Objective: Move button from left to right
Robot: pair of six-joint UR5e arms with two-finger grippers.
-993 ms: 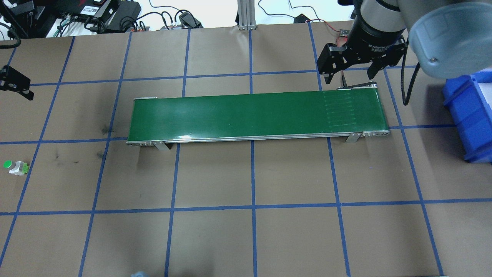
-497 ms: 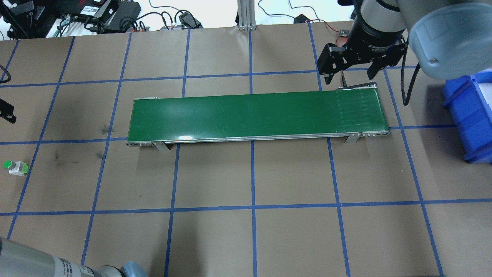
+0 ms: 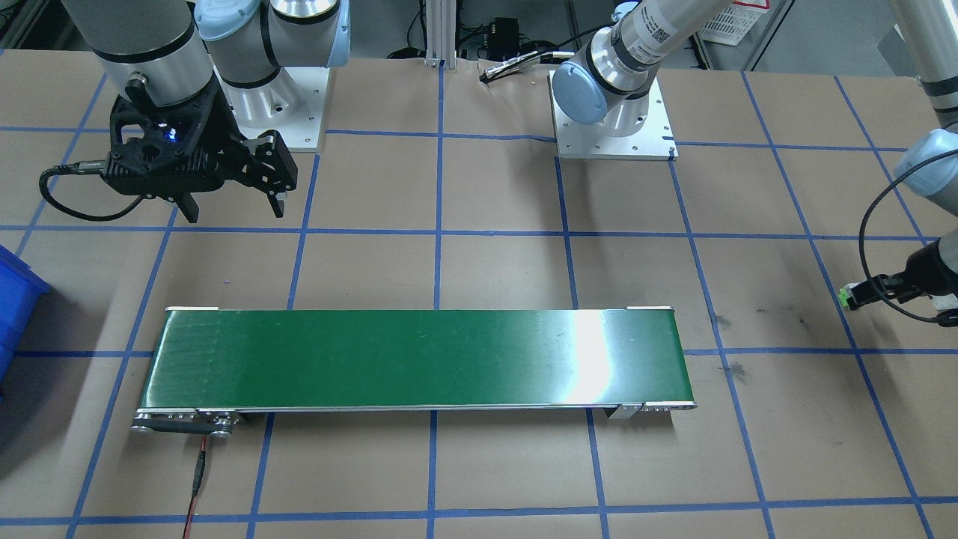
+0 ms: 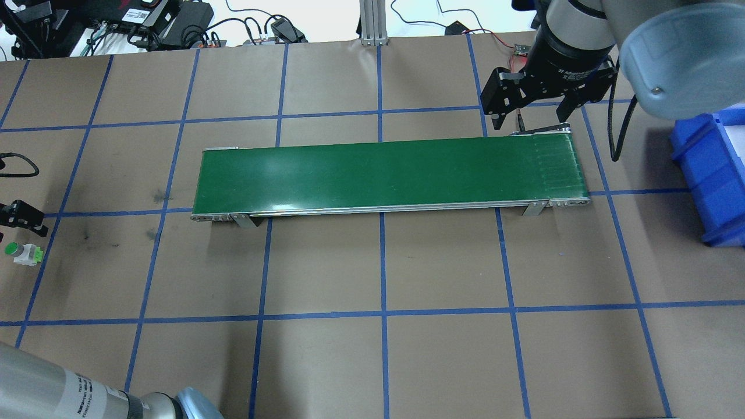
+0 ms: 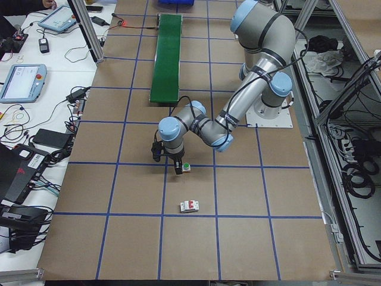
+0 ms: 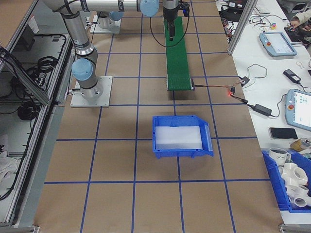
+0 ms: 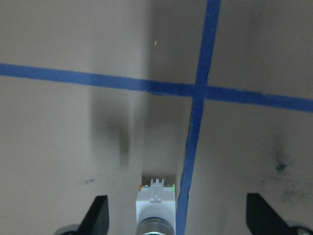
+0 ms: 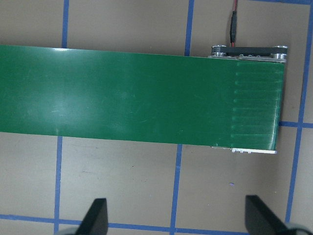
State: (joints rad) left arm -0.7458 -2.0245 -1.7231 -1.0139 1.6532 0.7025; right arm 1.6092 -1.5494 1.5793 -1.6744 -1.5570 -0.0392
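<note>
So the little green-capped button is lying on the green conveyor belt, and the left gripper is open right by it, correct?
Not quite. The button lies on the brown table, well off the end of the green conveyor belt, which is bare; the overhead exterior view shows this. The rest holds: the left gripper is open right by it, as the left wrist view shows.

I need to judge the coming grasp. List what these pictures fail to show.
1. Button, left wrist view: the bottom edge cuts off its cap.
2. Button, front-facing view: the left gripper covers all but its green base.
3. Left gripper, overhead view: cut off by the left edge, only one finger shows.
4. White part, exterior left view: too small to identify.
</note>
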